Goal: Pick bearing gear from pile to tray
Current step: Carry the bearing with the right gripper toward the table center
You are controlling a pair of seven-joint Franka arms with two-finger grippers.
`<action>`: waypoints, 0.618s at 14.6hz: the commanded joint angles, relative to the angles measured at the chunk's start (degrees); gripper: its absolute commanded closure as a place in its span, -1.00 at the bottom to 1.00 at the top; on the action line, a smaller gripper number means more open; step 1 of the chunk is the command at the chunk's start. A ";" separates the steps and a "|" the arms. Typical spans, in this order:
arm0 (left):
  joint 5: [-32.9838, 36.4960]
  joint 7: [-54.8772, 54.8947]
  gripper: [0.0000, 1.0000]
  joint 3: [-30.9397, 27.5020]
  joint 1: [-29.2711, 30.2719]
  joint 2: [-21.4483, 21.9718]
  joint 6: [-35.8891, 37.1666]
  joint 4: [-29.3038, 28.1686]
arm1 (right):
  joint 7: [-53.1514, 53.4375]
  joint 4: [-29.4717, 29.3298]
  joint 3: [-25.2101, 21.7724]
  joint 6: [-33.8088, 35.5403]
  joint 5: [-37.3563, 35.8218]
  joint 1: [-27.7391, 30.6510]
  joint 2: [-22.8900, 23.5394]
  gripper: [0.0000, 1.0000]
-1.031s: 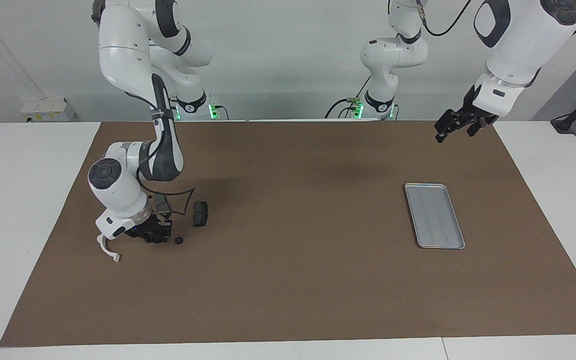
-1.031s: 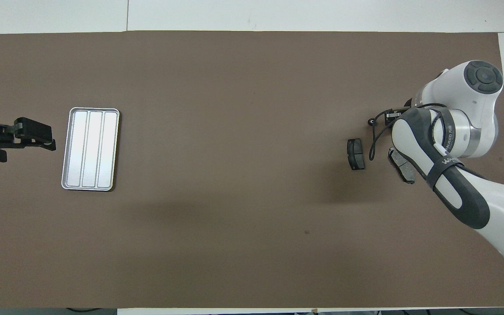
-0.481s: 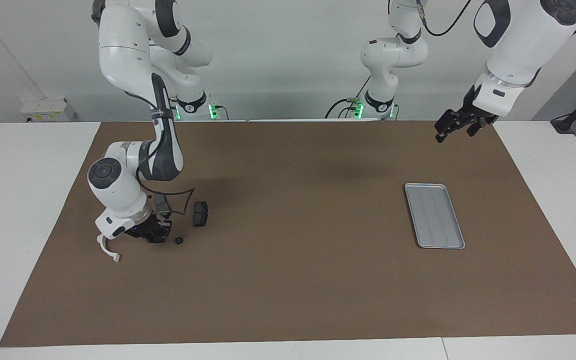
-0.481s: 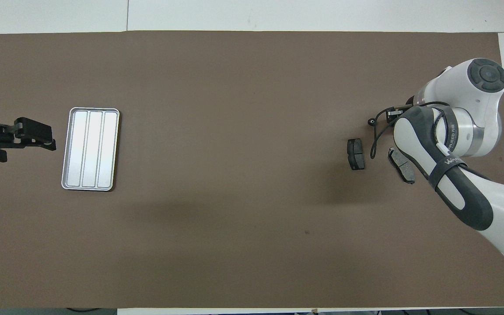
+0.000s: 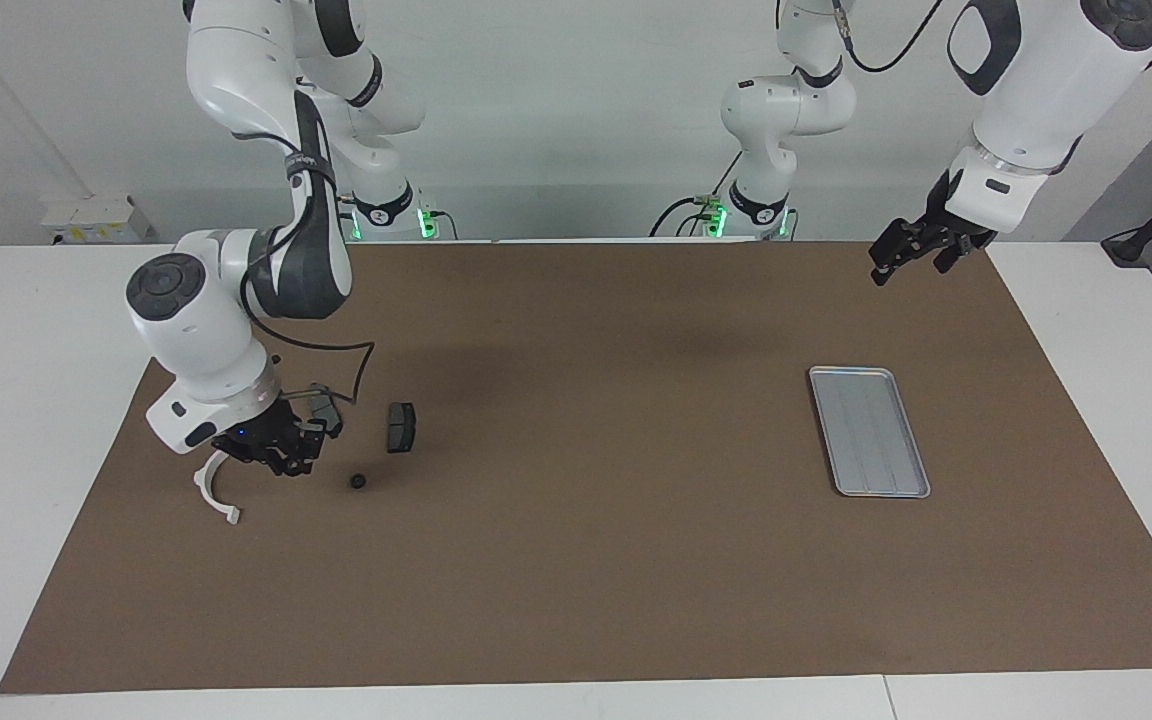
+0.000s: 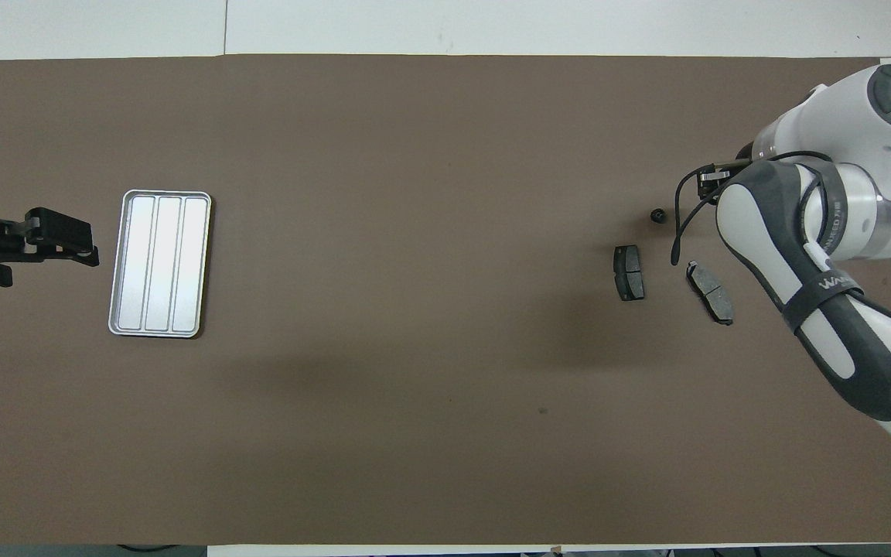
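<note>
Right gripper (image 5: 288, 462) hanging over pile (image 5: 356, 450), fingers pinched narrow, perhaps carrying a small black piece; weak pinch is risking a drop short of tray (image 5: 921, 470); left gripper (image 5: 921, 250) waiting, wide

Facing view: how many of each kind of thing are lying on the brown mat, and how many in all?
Dark brake pads: 2
White half-ring bracket: 1
Small black round piece: 1
Silver tray: 1
Total: 5
</note>
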State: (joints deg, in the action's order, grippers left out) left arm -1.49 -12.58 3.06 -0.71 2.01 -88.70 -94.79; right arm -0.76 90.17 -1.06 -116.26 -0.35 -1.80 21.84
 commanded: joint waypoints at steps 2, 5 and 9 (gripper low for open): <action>-0.79 0.45 -1.00 -0.42 -0.26 1.42 0.45 -1.19 | 7.59 -8.42 0.18 7.18 -0.36 -6.52 0.66 1.00; -0.79 0.45 -1.00 -0.42 -0.26 1.42 0.45 -1.19 | 16.03 -8.43 0.09 7.01 -1.06 -13.82 0.66 1.00; -0.79 0.45 -1.00 -0.42 -0.26 1.42 0.54 -1.19 | 27.55 -8.34 0.27 6.49 -0.97 -21.38 1.27 1.00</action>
State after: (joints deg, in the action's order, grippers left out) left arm -1.49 -12.58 3.06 -0.71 2.01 -88.70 -94.79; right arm 22.72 82.94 -0.58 -110.01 -0.93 -20.98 21.99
